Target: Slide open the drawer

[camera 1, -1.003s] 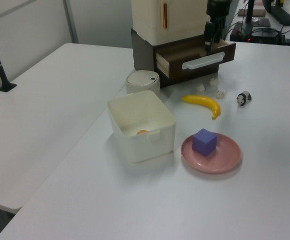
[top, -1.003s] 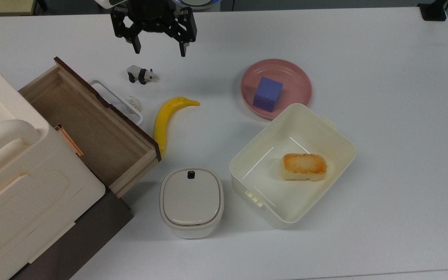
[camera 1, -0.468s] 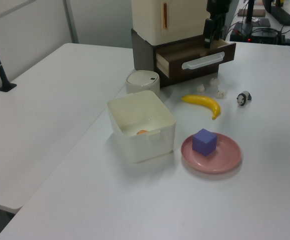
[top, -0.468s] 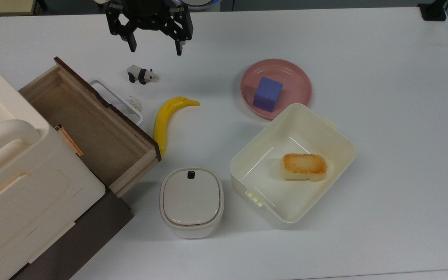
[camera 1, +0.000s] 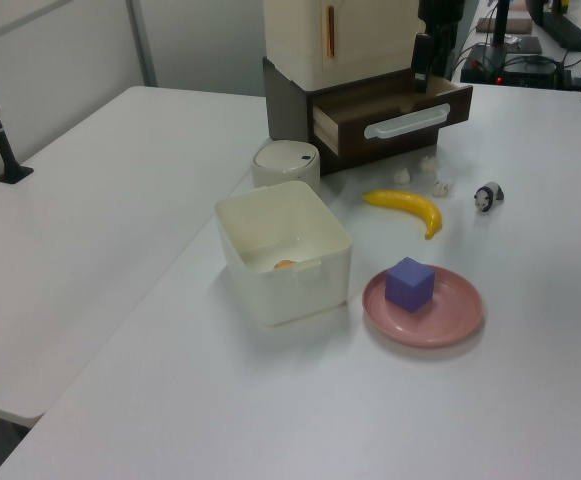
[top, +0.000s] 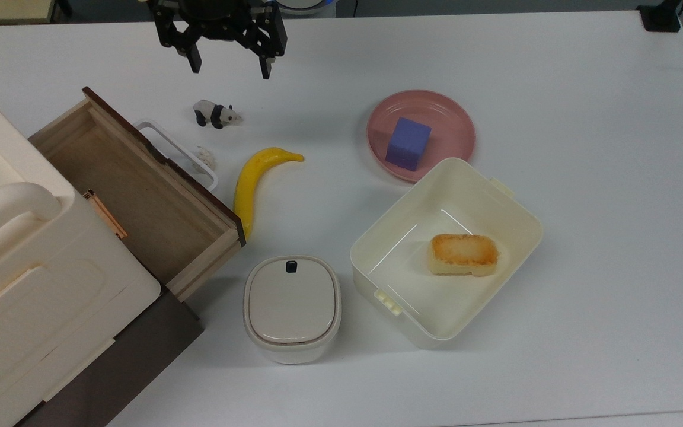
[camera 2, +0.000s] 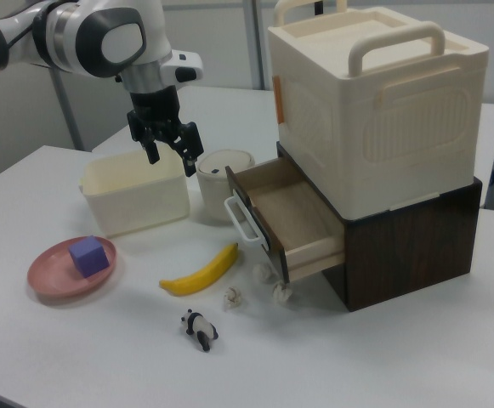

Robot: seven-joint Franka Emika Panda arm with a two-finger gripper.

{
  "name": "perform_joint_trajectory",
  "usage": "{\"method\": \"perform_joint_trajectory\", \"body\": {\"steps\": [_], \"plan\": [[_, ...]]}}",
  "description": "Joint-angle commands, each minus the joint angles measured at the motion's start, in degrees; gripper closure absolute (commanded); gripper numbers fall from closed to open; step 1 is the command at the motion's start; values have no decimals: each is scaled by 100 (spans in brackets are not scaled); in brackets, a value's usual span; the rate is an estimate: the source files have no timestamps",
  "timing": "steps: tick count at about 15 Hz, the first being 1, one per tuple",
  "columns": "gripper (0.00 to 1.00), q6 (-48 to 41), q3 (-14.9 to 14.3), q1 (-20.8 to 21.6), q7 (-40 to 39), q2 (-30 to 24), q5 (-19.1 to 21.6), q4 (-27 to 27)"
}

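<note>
With the drawer (top: pixel 140 196) already standing pulled out below and to the top view's left of it, the gripper (top: pixel 226 64) is hovering empty, fingers spread wide, apart from the white handle (camera 2: pixel 240 218), so little is seemingly left but retreating.

the arm reaches down, its gripper (top: pixel 227 65) hanging in the air with fingers (camera 2: pixel 154 155) spread apart, empty.
</note>
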Motion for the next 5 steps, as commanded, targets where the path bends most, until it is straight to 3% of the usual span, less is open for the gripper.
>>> {"method": "perform_joint_trajectory", "body": {"steps": [1, 5], "plan": [[0, -199, -29, 12, -124, 47, 108, 150], [0, -208, -29, 21, -80, 47, 108, 150]]}}
